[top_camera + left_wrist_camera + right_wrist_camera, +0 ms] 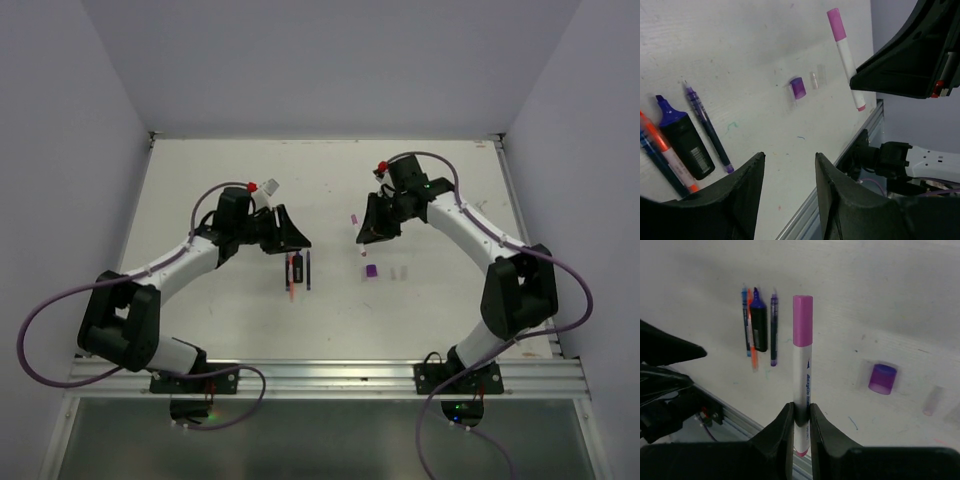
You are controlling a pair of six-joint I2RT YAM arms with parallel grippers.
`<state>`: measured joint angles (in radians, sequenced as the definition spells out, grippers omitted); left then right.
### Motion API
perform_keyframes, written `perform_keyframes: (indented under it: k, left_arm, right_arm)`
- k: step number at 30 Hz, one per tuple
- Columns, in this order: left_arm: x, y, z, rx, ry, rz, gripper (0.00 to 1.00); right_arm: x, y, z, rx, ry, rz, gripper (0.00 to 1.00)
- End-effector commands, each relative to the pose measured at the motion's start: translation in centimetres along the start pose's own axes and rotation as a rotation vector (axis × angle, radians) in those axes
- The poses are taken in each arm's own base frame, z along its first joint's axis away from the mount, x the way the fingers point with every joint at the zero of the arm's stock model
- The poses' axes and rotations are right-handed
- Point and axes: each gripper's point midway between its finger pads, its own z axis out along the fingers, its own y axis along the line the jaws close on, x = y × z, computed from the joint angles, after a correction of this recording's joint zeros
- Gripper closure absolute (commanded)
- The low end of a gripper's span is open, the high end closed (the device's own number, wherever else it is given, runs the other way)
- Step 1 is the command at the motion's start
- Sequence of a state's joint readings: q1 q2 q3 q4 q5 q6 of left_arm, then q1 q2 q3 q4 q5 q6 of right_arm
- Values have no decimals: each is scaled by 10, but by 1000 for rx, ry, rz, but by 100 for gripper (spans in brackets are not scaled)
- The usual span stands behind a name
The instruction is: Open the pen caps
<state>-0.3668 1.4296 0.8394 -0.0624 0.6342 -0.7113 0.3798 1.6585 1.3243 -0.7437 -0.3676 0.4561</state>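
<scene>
The only writing that can be read runs along the white barrel of the marker (803,375) held by the right tool (801,412): blue letters starting with "Acrylic", the rest hidden between the fingers. The right tool is clamped on the lower part of this marker. The barrel stands straight out beyond the fingertips, and the pink cap (802,320) is on its far end, well apart from the grip. The left tool (790,160) hangs above the surface (220,190) with its jaws spread and nothing between them. It is apart from the marker and touches neither barrel nor cap. On the surface below and between the two tools lies a loose purple cap (882,379), and just beside it a pale cap (932,400) that looks almost see-through. A little way toward the left arm a group of pens (298,272) lies side by side: a stubby black highlighter (682,137) with a bare blue tip, a thin purple pen (707,127), an orange pen (753,347) and a blue pen (745,322). The highlighter carries a small pale label with fine bars like a barcode, too small to read.
</scene>
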Motion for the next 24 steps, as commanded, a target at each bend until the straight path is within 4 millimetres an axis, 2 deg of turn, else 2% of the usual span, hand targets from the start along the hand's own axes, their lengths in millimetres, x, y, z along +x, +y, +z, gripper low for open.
perform_keyframes:
  k: [1, 4, 6, 12, 17, 24]
  left_arm:
    - [6, -19, 1, 140, 28, -57, 52]
    - [7, -27, 3, 190, 46, -104, 52]
    - [2, -41, 1, 256, 39, -134, 52]
    - [-7, -66, -3, 328, 23, -171, 51]
    - [-6, -74, 1, 354, 20, -193, 51]
    - [-3, -73, 9, 329, 15, -210, 51]
  right_arm:
    - [4, 55, -22, -230, -38, -71, 100]
    - [12, 62, -21, -244, -48, -119, 100]
    - [11, 68, -23, -267, -69, -116, 100]
    - [11, 84, -15, -303, -91, -137, 100]
    - [12, 93, -14, -319, -90, -152, 100]
    - [14, 103, -15, -355, -96, -154, 100]
